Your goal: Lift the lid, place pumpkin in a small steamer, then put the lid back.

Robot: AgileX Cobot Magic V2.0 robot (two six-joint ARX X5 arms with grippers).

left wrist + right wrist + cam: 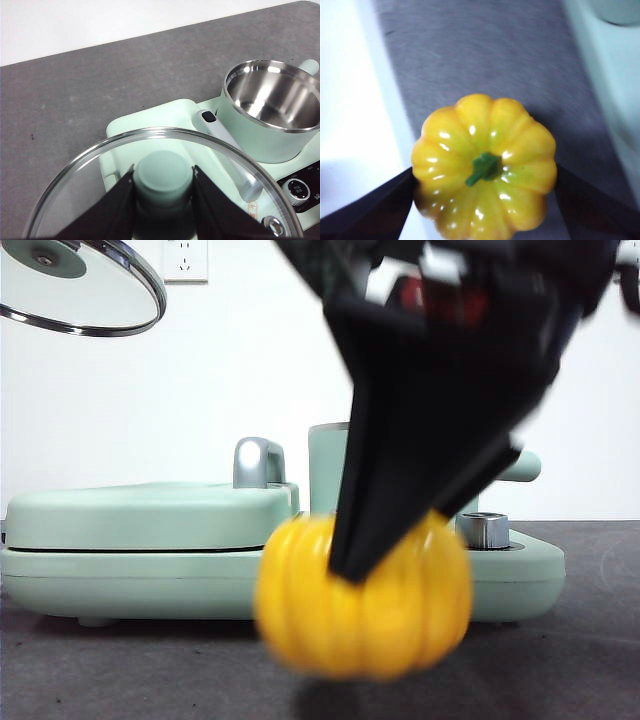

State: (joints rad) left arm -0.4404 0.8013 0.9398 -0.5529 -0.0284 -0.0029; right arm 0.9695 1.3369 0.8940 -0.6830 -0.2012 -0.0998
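The right gripper grips the pumpkin above the table.

front: low, level, close to pumpkin | wrists: look down | shared: small steamer

One pumpkin; one lid; one small steamer; one base; two end effectors

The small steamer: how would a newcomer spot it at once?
Find the wide mint-green base on the dark table. The small steamer stands on it, open, its steel inside bare. Unlike the flat cover beside it, it is a tall cylinder.
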